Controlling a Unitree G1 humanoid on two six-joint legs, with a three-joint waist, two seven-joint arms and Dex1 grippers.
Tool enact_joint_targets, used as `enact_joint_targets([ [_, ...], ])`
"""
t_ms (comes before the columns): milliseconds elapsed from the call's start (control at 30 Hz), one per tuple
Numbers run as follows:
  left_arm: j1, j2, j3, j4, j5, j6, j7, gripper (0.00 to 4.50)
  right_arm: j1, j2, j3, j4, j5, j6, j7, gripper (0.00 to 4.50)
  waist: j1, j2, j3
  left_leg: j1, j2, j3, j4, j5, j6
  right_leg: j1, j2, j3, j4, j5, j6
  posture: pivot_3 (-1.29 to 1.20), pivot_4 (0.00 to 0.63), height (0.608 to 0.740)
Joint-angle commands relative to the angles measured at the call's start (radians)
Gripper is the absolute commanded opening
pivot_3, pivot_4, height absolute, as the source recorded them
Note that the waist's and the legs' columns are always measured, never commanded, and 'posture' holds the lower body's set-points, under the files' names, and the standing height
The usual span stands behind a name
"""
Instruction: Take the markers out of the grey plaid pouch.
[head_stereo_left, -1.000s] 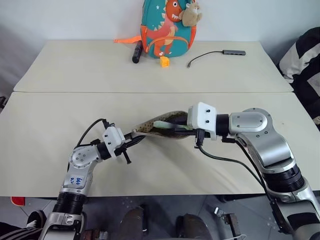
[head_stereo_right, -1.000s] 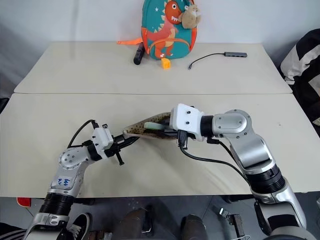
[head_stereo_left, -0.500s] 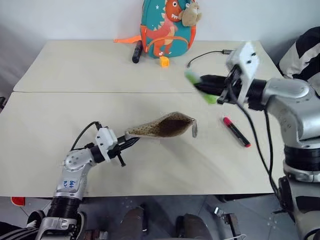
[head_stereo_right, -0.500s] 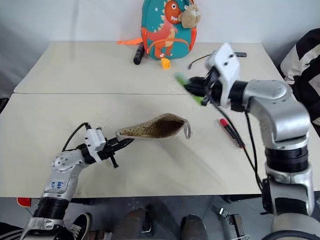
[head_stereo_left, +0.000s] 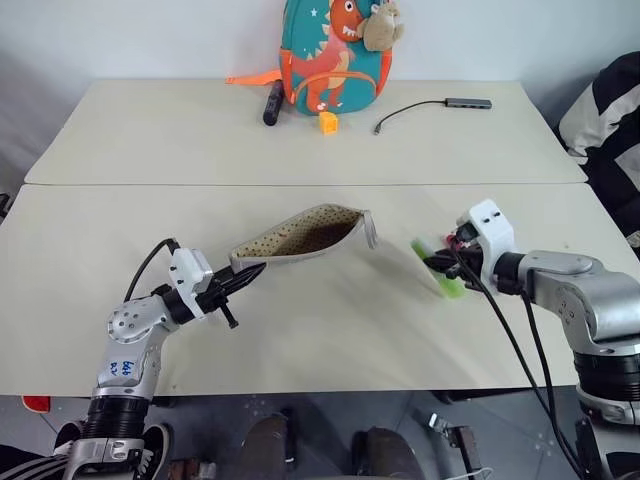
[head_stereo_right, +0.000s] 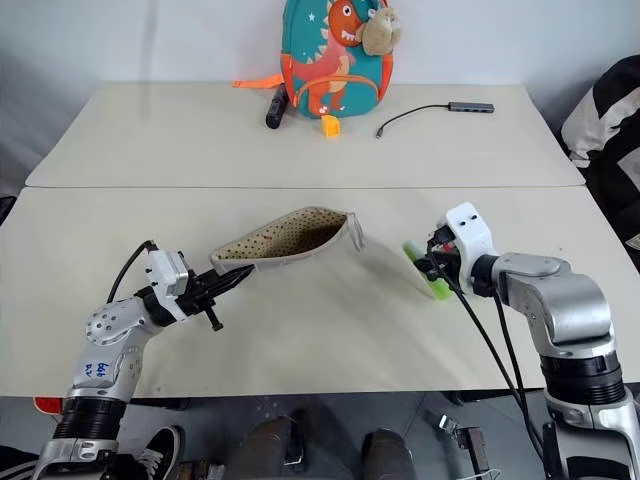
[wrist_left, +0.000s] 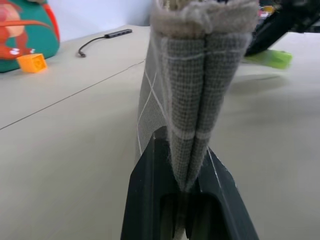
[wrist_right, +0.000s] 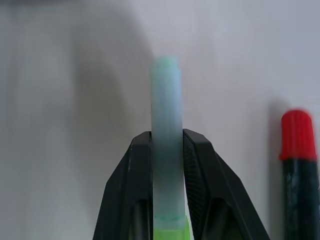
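My left gripper (head_stereo_left: 243, 277) is shut on one end of the grey plaid pouch (head_stereo_left: 300, 232). The pouch hangs above the near table with its open mouth facing up. In the left wrist view the pouch (wrist_left: 192, 100) rises edge-on from between the black fingers (wrist_left: 147, 195). Low over the table to the right, my right gripper (head_stereo_left: 441, 262) is shut on the green marker (head_stereo_right: 425, 272). The right wrist view shows the green marker (wrist_right: 166, 115) pinched between the fingers. The red marker (wrist_right: 299, 160) with a black body lies on the table beside it.
At the back of the far table stand a teal dinosaur backpack (head_stereo_left: 335, 55), a black cylinder (head_stereo_left: 272, 103), a small yellow-orange block (head_stereo_left: 327, 122) and a cable with a hub (head_stereo_left: 430, 105). A black-and-white cloth bundle (head_stereo_left: 615, 120) shows at the right edge.
My right gripper pulled the green marker out of the pouch, swung up and right, then came down to the table. The red marker dropped onto the table. The pouch shifted left and tilted up.
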Motion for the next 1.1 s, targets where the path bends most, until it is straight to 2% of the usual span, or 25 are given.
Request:
enact_joint_targets([
  [33,-0.005,-0.005,0.007,-0.044,-0.01,-0.012,0.002,0.0,0.02,0.027,-0.037,-0.021,0.02,0.035,-0.042,0.47,0.0,0.0,0.0,0.0,0.0,0.0,0.0,0.0,0.0,0.0,0.0,0.0,0.0,0.0,0.0,0.0,0.15,0.74],
  [100,-0.008,-0.007,0.008,-0.042,-0.01,-0.011,0.003,0.0,0.026,0.044,-0.053,-0.012,0.031,0.041,-0.052,0.47,0.002,0.0,0.0,0.0,0.0,0.0,0.0,0.0,0.0,0.0,0.0,0.0,0.0,0.0,0.0,0.0,0.15,0.74],
  [167,-0.011,-0.007,0.007,-0.044,-0.01,-0.009,0.005,0.0,0.019,0.055,-0.069,0.017,0.035,0.031,-0.059,1.18,0.001,0.0,0.0,0.0,0.0,0.0,0.0,0.0,0.0,0.0,0.0,0.0,0.0,0.0,0.0,0.0,0.15,0.74],
  [367,-0.011,-0.005,0.014,-0.062,-0.037,0.031,0.004,0.0,-0.011,0.032,-0.036,0.038,0.022,-0.045,-0.046,2.96,0.0,0.0,0.0,0.0,0.0,0.0,0.0,0.0,0.0,-0.001,0.001,0.0,0.001,0.0,0.0,0.0,0.15,0.74],
  [467,-0.004,0.022,0.039,-0.105,-0.11,0.138,-0.016,0.0,-0.014,-0.024,0.027,0.034,-0.039,-0.21,0.0,3.86,-0.001,0.0,0.0,0.0,0.0,0.0,0.0,0.0,0.0,-0.001,0.001,0.0,0.001,0.0,0.0,0.0,0.15,0.74],
  [600,-0.002,0.094,0.095,-0.158,-0.228,0.315,-0.042,0.0,-0.087,0.019,-0.028,0.052,-0.006,-0.377,0.022,3.86,-0.007,0.0,0.0,0.0,0.0,0.0,0.0,0.0,0.0,-0.001,0.001,0.001,0.001,0.0,0.0,0.0,0.15,0.74],
  [733,-0.005,0.224,0.152,-0.158,-0.386,0.618,-0.074,0.0,-0.094,0.067,-0.032,0.061,-0.001,-0.51,0.042,3.86,-0.019,0.001,0.0,0.0,0.001,0.0,-0.001,0.001,-0.001,-0.001,0.002,0.0,0.002,0.0,0.0,0.0,0.15,0.74],
  [867,0.009,0.3,0.145,-0.192,-0.408,0.708,-0.141,0.0,-0.054,0.099,0.001,0.042,-0.007,-0.583,0.053,3.86,-0.018,0.001,0.001,0.0,-0.001,0.0,-0.001,0.0,0.0,-0.001,0.002,0.001,0.002,0.0,0.0,0.0,0.15,0.74],
  [900,0.008,0.31,0.153,-0.193,-0.419,0.729,-0.152,0.0,-0.045,0.101,0.013,0.036,-0.015,-0.595,0.055,3.86,-0.018,0.001,0.001,0.0,-0.001,0.0,-0.001,0.0,0.0,-0.001,0.002,0.002,0.002,0.0,0.0,0.0,0.15,0.74],
  [1033,-0.108,0.295,0.285,0.007,-0.532,0.946,0.023,0.0,-0.006,0.103,0.055,0.013,-0.041,-0.638,0.062,3.86,-0.018,0.001,0.001,0.0,-0.001,-0.002,-0.001,0.001,-0.001,-0.001,0.002,0.004,0.002,0.0,0.0,0.0,0.15,0.74],
  [1100,-0.086,0.285,0.305,0.047,-0.516,0.946,0.029,0.0,-0.003,0.101,0.059,0.016,-0.047,-0.653,0.059,3.86,-0.024,0.001,0.001,0.001,0.0,-0.001,-0.001,0.001,-0.001,-0.001,0.002,0.006,0.003,0.0,0.0,0.0,0.15,0.74],
])
